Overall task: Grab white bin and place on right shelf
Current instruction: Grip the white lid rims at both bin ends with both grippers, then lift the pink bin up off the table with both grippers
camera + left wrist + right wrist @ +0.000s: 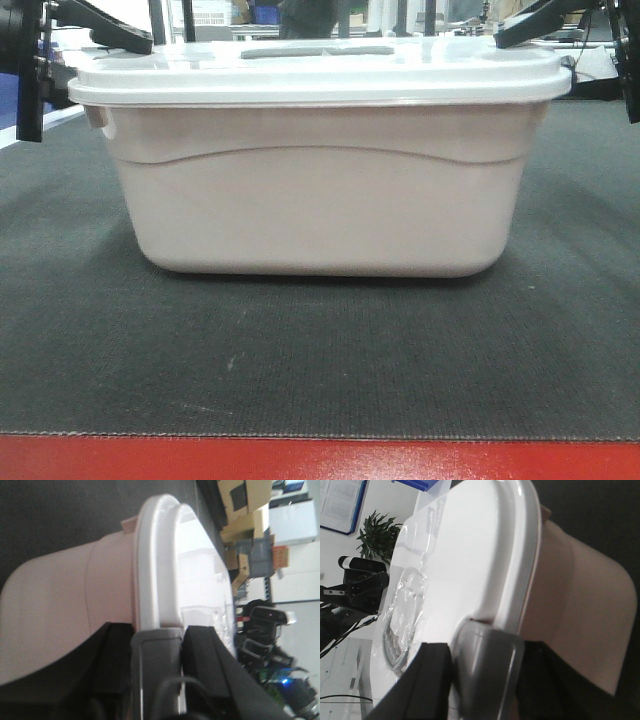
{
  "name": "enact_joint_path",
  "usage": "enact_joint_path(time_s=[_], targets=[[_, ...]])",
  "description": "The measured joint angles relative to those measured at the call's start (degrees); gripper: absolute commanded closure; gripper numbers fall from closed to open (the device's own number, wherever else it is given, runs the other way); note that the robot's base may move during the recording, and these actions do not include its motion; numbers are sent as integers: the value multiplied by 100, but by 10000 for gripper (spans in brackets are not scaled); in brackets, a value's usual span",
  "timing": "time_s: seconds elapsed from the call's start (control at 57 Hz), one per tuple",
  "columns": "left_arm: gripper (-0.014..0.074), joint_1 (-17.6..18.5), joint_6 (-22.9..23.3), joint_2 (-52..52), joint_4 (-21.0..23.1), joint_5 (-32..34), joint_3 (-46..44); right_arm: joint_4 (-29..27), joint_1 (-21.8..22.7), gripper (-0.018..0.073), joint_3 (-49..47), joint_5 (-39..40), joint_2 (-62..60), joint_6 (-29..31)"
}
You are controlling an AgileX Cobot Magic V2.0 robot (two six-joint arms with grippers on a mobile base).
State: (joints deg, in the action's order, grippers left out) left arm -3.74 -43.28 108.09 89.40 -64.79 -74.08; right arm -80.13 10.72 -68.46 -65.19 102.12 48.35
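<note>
The left pincer (157, 635) and right pincer (487, 652) pinch only the white bin (320, 190) by its grey end latches (156, 652), so uneven lifting may unseat the lid (320, 80).

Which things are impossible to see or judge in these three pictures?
- Contents of the large off-white plastic bin: every view, opaque walls and flat white lid hide them.
- Shiny steel right shelf: outside every view.
</note>
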Motion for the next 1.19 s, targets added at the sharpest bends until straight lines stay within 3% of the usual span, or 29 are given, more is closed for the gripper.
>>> enact_joint_path(time_s=[0.07,0.719,1.192], targets=[[729,0,58,0,85,0,0,-11,0,498,0,9,0,0],[722,0,354,-716,643,55,-426,-883,10,498,11,197,-1074,-10],[722,350,643,-1247,890,519,-1087,-1400,122,498,39,595,-2034,-209]])
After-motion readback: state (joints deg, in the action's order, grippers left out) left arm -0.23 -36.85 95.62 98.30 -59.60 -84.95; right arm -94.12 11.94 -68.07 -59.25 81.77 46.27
